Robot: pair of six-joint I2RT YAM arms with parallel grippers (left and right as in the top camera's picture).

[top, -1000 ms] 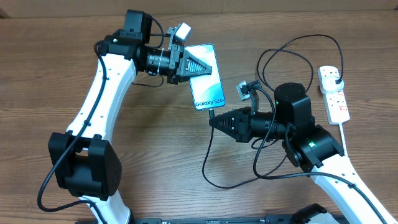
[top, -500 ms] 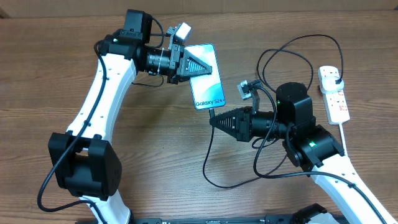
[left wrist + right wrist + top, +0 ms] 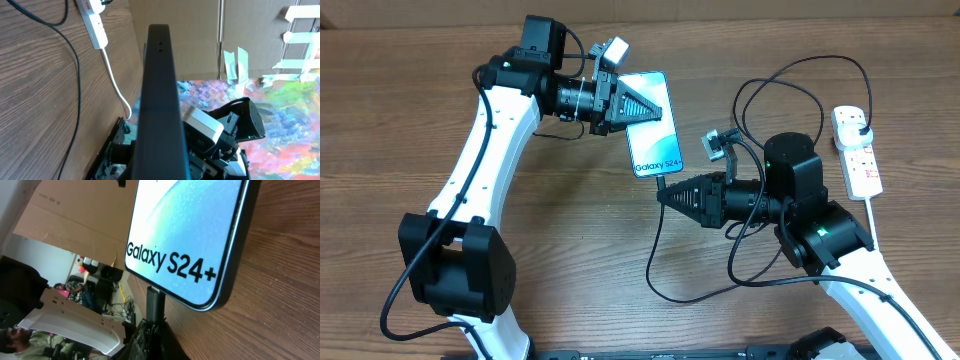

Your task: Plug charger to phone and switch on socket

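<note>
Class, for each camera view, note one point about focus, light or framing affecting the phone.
Overhead: even light, soft shadows, phone small but legible. Left wrist: its dark edge fills the centre, soft. Right wrist: screen text crisp and bright; charger tip below dark.

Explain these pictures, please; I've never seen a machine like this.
Two robot arms work at a wooden table. One picture looks down from above; the other two come from a camera on each wrist. The left arm grips the phone by its top end in its jaws. The right arm holds the charger tip in its jaws at the phone's bottom edge. A white power strip lies beside the right arm.
</note>
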